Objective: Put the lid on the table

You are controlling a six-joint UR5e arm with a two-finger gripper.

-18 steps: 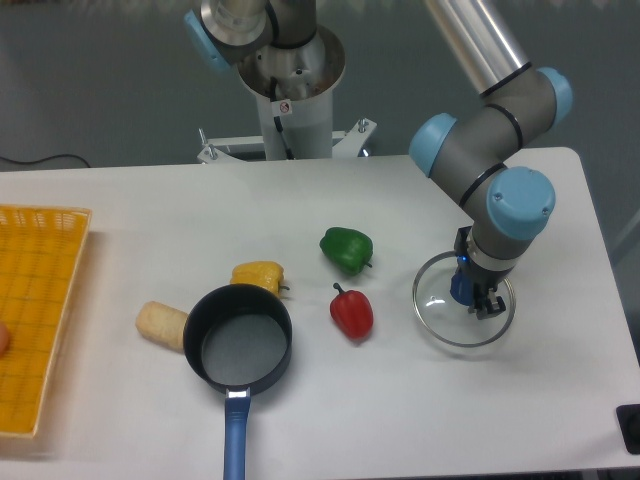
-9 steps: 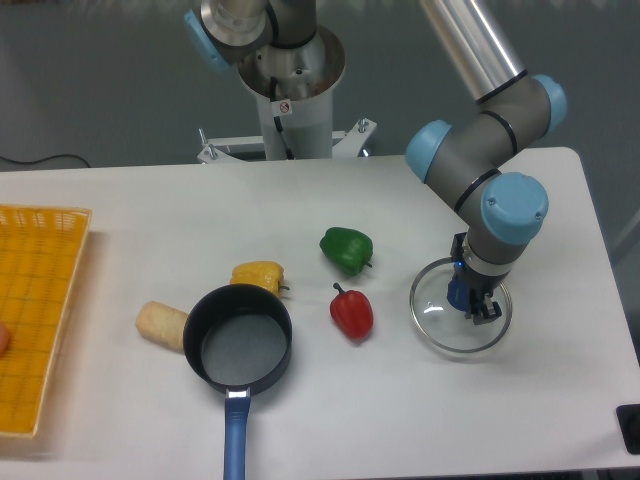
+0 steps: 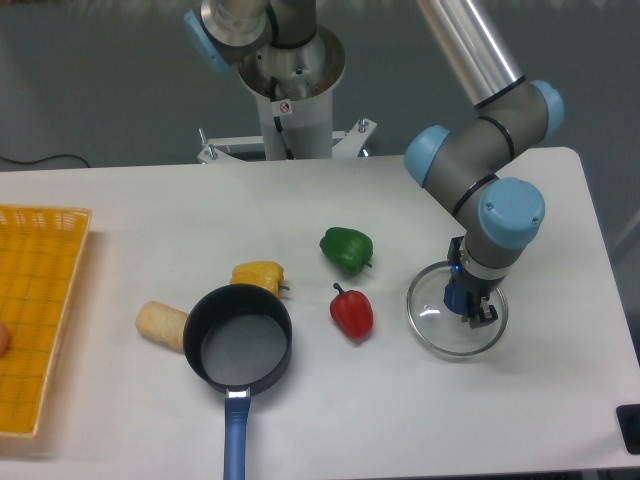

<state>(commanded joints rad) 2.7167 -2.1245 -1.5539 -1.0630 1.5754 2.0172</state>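
The lid (image 3: 432,318) is a round clear glass disc with a silver rim, at the right side of the white table (image 3: 400,420), low over or on its surface; which of the two I cannot tell. My gripper (image 3: 468,304) points straight down over the lid's middle, its fingers shut on the small blue knob. The arm's wrist hides most of the knob and the lid's far right part.
A red pepper (image 3: 351,312) lies just left of the lid, a green pepper (image 3: 346,249) behind it. A yellow pepper (image 3: 258,275), a black saucepan with a blue handle (image 3: 238,342) and a pale bread roll (image 3: 162,324) sit mid-table. A yellow mesh tray (image 3: 35,310) is at the left edge.
The gripper and the lid have shifted a little to the left and slightly toward the front of the table. Nothing else moved.
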